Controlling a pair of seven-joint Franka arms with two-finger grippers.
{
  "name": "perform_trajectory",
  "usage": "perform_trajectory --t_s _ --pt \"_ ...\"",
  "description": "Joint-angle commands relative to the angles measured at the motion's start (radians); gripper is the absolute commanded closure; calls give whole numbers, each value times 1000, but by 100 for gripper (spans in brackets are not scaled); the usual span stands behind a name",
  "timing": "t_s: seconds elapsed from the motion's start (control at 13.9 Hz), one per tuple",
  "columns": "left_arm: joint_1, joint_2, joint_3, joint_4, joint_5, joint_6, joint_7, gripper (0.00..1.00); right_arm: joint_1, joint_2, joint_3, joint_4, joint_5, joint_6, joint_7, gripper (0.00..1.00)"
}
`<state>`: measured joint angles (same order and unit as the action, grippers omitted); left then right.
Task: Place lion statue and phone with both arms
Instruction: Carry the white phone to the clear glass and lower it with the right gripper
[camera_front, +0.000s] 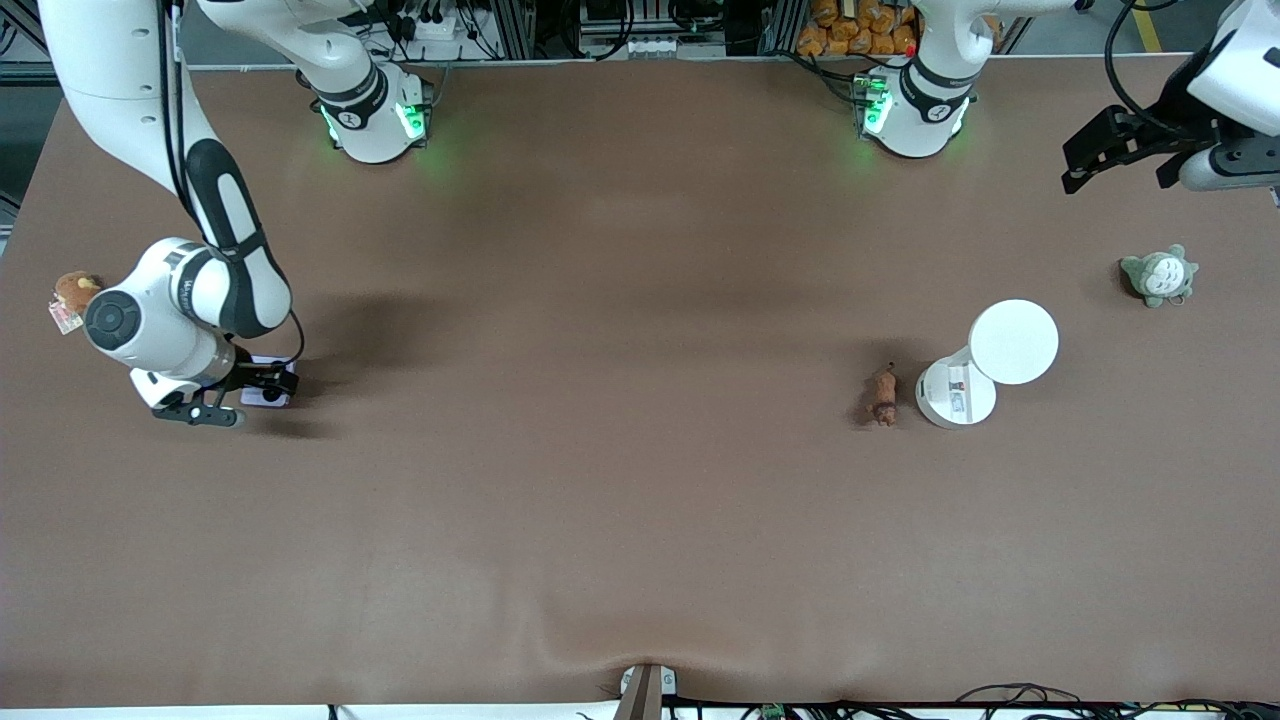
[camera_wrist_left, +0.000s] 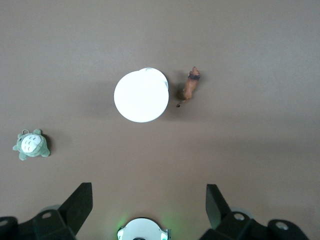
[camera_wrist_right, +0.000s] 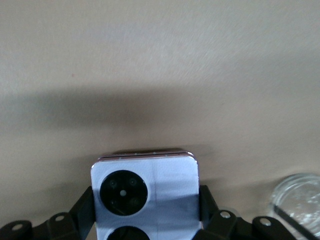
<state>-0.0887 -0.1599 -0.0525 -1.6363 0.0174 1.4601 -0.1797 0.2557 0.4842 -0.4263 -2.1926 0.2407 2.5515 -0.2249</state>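
Note:
The lion statue (camera_front: 882, 395), a tiny reddish-brown figurine, lies on the table beside a white round stand (camera_front: 1013, 342), on the side toward the right arm's end. It also shows in the left wrist view (camera_wrist_left: 190, 86). My left gripper (camera_front: 1115, 175) is open and empty, up in the air over the left arm's end of the table; its fingers (camera_wrist_left: 82, 200) stand wide apart. My right gripper (camera_front: 272, 382) is low at the right arm's end, shut on the lavender phone (camera_front: 266, 392). The phone (camera_wrist_right: 165, 190) sits between the fingers (camera_wrist_right: 85, 205), two black camera circles facing up.
A grey-green plush (camera_front: 1158, 275) lies near the left arm's end, also in the left wrist view (camera_wrist_left: 31, 145). A brown plush with a tag (camera_front: 75, 292) lies at the table's edge beside the right arm. The white stand (camera_wrist_left: 141, 95) has a round base (camera_front: 955, 393).

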Motion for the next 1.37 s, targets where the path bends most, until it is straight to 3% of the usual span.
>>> perform_trajectory --t_s 0.0,0.14,0.22,0.29,0.58,0.65,0.79,0.94,1.08,1.15,1.3 --pt "-3 9 2 -2 -7 5 -7 0 -7 -26 7 -33 31 13 -27 100" --pt "1 8 2 -4 -10 5 -9 0 -9 -26 7 -38 31 12 -31 95" --pt "0 6 0 -4 -10 3 -23 0 -9 -24 7 -36 31 7 -40 38" --pt "0 5 0 -4 -10 2 -39 0 -12 -24 7 -36 31 7 -60 0" --pt "3 5 2 -4 -10 0 -46 0 -10 -41 7 2 31 -29 -62 0" --pt "3 5 2 -4 -10 0 -46 0 -7 -59 6 51 31 -107 -60 0" --pt "1 2 0 -4 -8 -1 -49 0 -15 -68 4 222 31 -360 -59 0" --pt "1 -3 0 -11 -8 -4 -49 0 -25 -67 0 472 31 -665 -56 0" --pt "0 -3 0 -10 -8 -10 -50 0 -1 -58 3 702 0 -830 -56 0" --pt "0 -3 0 -7 -8 -12 -50 0 8 -47 9 814 -64 -896 -63 0" --pt "1 -4 2 -2 -8 -18 -49 0 13 -48 9 960 -116 -994 -67 0"
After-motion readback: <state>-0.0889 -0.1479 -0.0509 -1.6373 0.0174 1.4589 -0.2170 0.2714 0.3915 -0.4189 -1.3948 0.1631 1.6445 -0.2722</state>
